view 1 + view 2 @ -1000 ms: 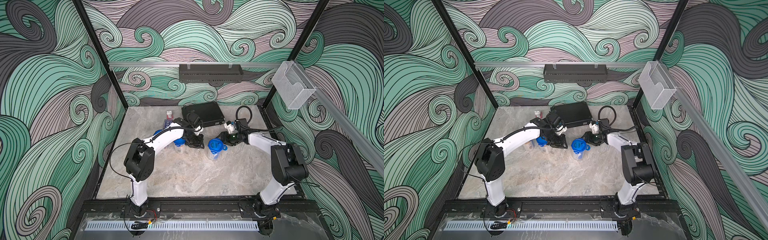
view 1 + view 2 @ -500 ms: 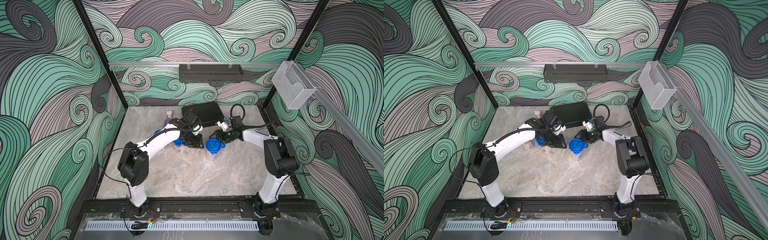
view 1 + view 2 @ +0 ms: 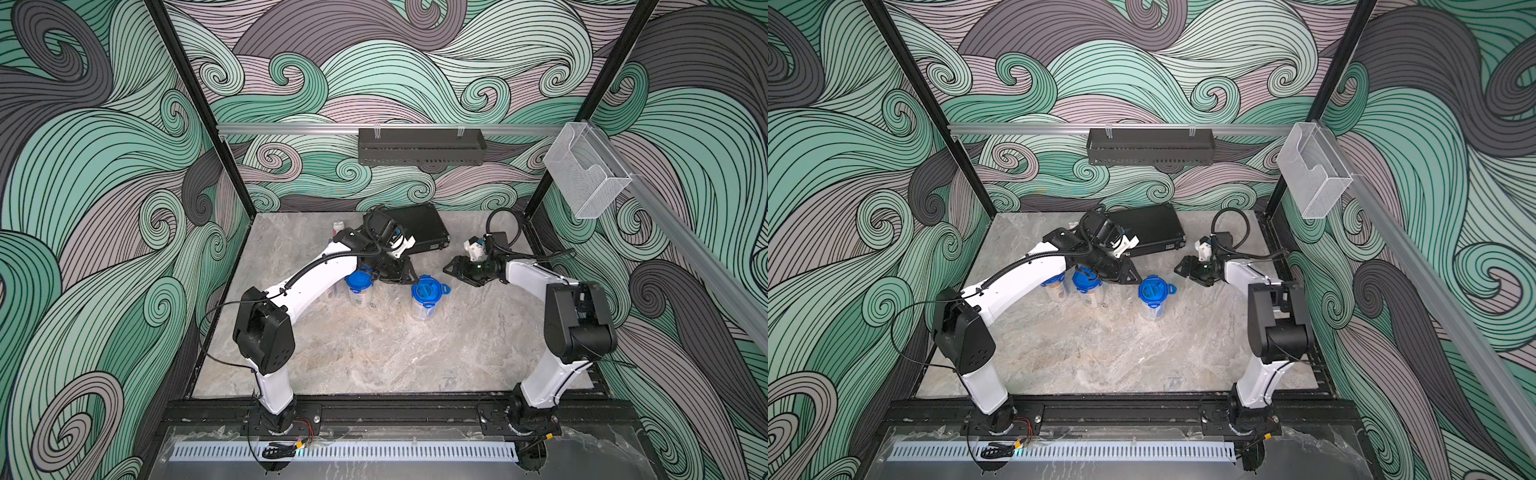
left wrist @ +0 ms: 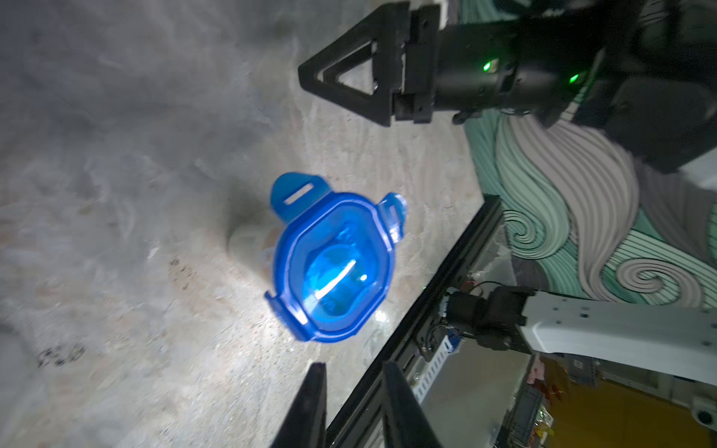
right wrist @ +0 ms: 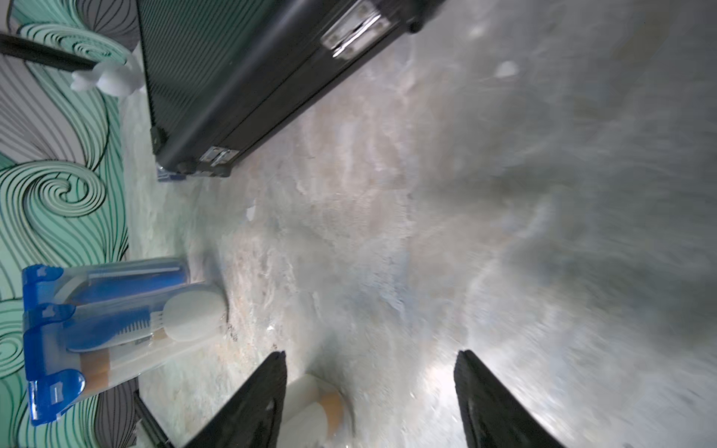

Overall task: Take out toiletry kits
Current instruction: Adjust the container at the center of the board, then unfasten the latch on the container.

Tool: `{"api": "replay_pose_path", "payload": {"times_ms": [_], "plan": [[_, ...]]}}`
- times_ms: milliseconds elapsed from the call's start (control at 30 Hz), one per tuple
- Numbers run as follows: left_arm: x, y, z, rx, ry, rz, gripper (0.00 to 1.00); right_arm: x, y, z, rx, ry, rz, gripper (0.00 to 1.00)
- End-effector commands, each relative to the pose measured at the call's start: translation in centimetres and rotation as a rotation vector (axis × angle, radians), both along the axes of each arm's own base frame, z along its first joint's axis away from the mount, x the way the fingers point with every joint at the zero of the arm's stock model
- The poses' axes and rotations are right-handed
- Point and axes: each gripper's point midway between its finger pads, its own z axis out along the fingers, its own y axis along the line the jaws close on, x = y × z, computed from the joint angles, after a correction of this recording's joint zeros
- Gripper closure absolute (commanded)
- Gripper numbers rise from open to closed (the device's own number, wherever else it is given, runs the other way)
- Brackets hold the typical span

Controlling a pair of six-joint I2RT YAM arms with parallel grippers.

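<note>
Tumbler (image 3: 427,296) far frm table (image 3: 374,357) edges.

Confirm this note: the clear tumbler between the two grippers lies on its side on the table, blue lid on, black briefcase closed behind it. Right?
Not right. The clear tumbler stands upright on the table, not on its side, as both top views show. Its blue lid is on, and the black briefcase lies closed behind it.
</note>
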Motion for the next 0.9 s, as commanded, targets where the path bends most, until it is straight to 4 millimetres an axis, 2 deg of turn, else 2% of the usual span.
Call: {"api": "replay_pose_path", "payload": {"times_ms": [0, 200, 300, 500, 867], "plan": [[0.7, -4.1, 2.4, -0.215, 0.039, -0.08, 0.75, -0.9, -0.8, 1.5, -0.041, -0.043, -0.051, 0.3], [1.4, -6.3, -0.1, -0.252, 0.137, -0.112, 0.77, -3.4, -1.6, 2.5, -0.051, -0.067, -0.089, 0.3], [1.5, -6.7, -1.7, -0.255, 0.169, -0.11, 0.78, -4.3, -2.3, 3.3, -0.064, -0.094, -0.122, 0.31], [1.9, -7.1, -3.6, -0.243, 0.195, -0.099, 0.78, -5.6, -2.4, 4.3, -0.062, -0.117, -0.124, 0.32], [0.5, -7.0, -5.6, -0.246, 0.236, -0.096, 0.78, -5.8, -2.3, 4.1, -0.056, -0.103, -0.114, 0.33]]}}
